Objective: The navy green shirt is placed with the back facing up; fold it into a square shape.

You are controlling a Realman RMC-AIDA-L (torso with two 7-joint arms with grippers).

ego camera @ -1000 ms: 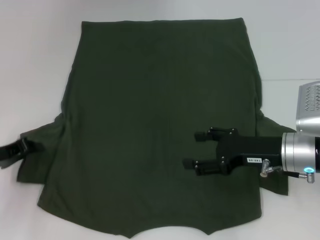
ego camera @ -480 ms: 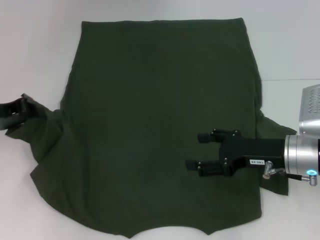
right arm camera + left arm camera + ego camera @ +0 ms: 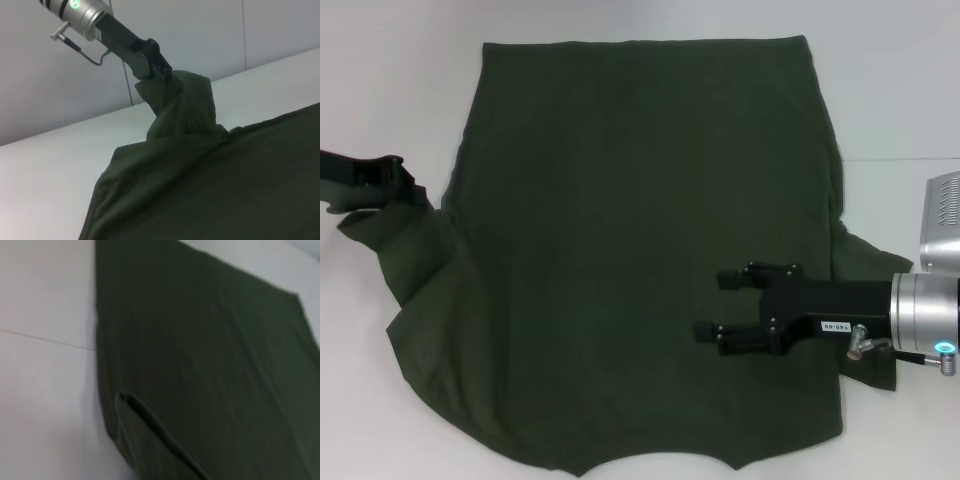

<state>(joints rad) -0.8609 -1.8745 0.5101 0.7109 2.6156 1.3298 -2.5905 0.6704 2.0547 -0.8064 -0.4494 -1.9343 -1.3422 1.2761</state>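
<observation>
Navy green shirt (image 3: 640, 250) in left gripper (image 3: 405, 190)

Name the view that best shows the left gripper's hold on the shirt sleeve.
Right wrist view: the left gripper is shut on the navy green shirt, its sleeve raised off the table. Head view shows that grip at the frame's edge; left wrist view shows only cloth.

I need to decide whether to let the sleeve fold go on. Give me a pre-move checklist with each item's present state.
1. Left gripper shut on the left sleeve: ok.
2. Sleeve lifted off the table: ok, seen from the right wrist.
3. Right gripper open, over the navy green shirt: ok.
4. Right gripper pressing the fabric: cannot tell.
5. Shirt body flat: ok.
6. Right sleeve folded in: not ok.
</observation>
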